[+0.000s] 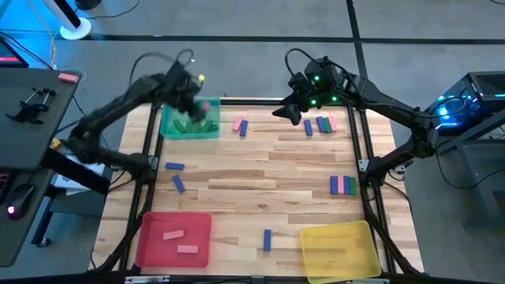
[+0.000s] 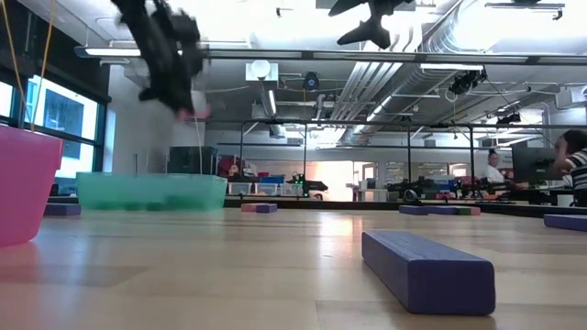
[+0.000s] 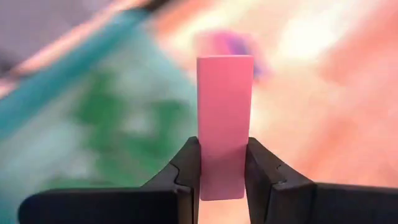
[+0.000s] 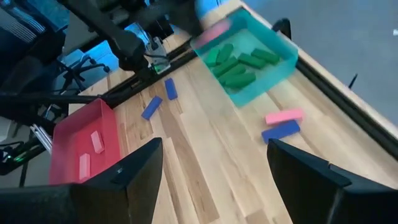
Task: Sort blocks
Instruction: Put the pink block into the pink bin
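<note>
Motion blur smears the left pincer [image 3: 222,168], yet it's clearly clamped on an upright pink block [image 3: 224,124], up in the air over the green tray [image 1: 189,126], which holds several green blocks [image 4: 239,62]. The red tray [image 1: 150,237] has two pink blocks [image 1: 180,241]; the yellow tray [image 1: 341,251] shows nothing clear inside. The right pincer [image 4: 211,180] hangs wide apart above the counter's [image 1: 260,181] far edge.

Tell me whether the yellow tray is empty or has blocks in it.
Empty. The high view shows the yellow tray holding no blocks; the nearest blue block lies on the table beside it.
</note>
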You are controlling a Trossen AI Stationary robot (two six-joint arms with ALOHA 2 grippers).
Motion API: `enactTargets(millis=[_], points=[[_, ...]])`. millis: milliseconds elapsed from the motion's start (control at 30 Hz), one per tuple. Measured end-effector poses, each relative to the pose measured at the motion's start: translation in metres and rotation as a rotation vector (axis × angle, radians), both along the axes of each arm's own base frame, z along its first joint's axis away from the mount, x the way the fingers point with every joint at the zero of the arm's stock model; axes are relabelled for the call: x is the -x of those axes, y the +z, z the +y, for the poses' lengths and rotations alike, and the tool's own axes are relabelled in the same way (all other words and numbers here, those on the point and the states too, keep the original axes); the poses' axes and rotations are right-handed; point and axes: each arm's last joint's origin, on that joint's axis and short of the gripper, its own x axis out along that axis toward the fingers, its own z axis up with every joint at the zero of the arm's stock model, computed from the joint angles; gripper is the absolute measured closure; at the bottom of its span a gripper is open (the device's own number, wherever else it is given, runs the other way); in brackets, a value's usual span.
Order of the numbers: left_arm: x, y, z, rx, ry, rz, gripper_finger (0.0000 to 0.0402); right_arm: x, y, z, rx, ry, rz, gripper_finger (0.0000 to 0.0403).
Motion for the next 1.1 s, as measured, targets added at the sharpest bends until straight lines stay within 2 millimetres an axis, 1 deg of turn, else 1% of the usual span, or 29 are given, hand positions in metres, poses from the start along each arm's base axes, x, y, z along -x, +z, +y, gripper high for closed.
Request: enactTargets(millis=[67,200,267,333,433,533,600,667,700,800,900,1033,1100], points=[[-0.002,0.015,-0.049,-0.025,-0.136,-0.073,0.035,-0.001,0.002,-0.001,0.023,0.009,-0.019,0.0141],[0.009,0.026,-0.144,0.044,-0.327,-0.182,0.035,-0.002,0.004,-0.001,0.078,0.046,-0.038,0.0141],[0.017,0.028,-0.184,0.106,-0.355,-0.207,0.035,-0.002,0.004,-0.001,0.095,0.058,-0.042,0.0141],[0.024,0.028,-0.219,0.142,-0.397,-0.206,0.035,-0.002,0.004,0.0,0.098,0.074,-0.044,0.0141],[0.028,0.018,-0.267,0.142,-0.555,-0.137,0.035,-0.003,0.005,0.0,0.083,0.108,-0.063,0.0141],[0.033,-0.006,-0.309,0.093,-0.782,0.057,0.035,-0.005,0.008,0.003,0.029,0.139,-0.113,0.0141],[0.038,-0.02,-0.33,0.048,-0.929,0.173,0.035,-0.008,0.011,0.007,-0.042,0.173,-0.154,0.0141],[0.04,-0.033,-0.347,0.009,-1.029,0.236,0.035,-0.012,0.014,0.015,-0.102,0.213,-0.186,0.0141],[0.041,-0.037,-0.354,-0.004,-1.069,0.243,0.035,-0.013,0.015,0.019,-0.124,0.222,-0.196,0.0141],[0.038,-0.046,-0.373,-0.032,-1.171,0.184,0.035,-0.018,0.017,0.03,-0.183,0.237,-0.207,0.0141],[0.036,-0.068,-0.379,-0.061,-1.191,0.178,0.035,-0.022,0.016,0.045,-0.248,0.238,-0.182,0.0141],[0.032,-0.097,-0.374,-0.085,-1.163,0.155,0.035,-0.025,0.009,0.07,-0.31,0.221,-0.095,0.0141],[0.03,-0.107,-0.372,-0.066,-1.157,0.134,0.0333,-0.024,0.004,0.081,-0.321,0.192,-0.033,0.0141]])
